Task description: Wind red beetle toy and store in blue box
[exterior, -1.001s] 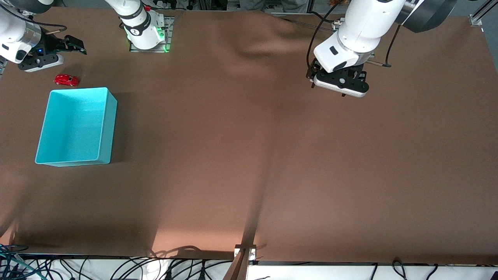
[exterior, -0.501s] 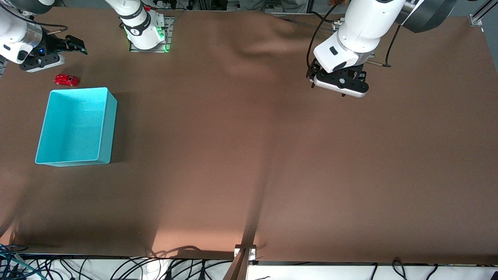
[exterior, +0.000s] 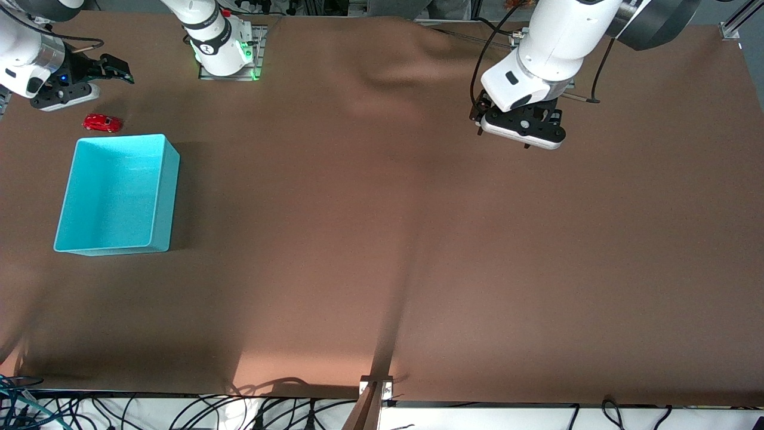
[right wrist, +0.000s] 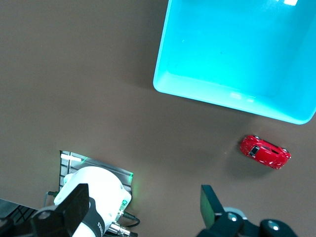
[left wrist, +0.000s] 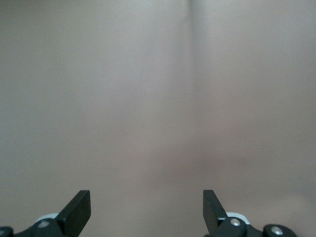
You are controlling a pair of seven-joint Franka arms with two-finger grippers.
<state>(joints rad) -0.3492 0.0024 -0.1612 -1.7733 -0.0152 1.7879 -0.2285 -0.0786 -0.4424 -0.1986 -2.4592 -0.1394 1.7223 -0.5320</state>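
The red beetle toy (exterior: 102, 123) stands on the brown table, just farther from the front camera than the blue box (exterior: 166, 197), at the right arm's end. The box is open-topped and empty. My right gripper (exterior: 119, 68) is open and empty, up in the air over the table beside the toy, not touching it. The right wrist view shows the toy (right wrist: 265, 151) and the box (right wrist: 207, 91) below that gripper (right wrist: 143, 197). My left gripper (exterior: 502, 137) waits over bare table near its own base. It is open and empty in the left wrist view (left wrist: 146, 202).
The right arm's base plate with green lights (exterior: 230, 63) stands at the table's back edge; it also shows in the right wrist view (right wrist: 94, 195). A seam in the table cover (exterior: 388, 334) runs down the middle. Cables hang along the front edge.
My right gripper has not moved. The toy, the box and the left arm have not moved.
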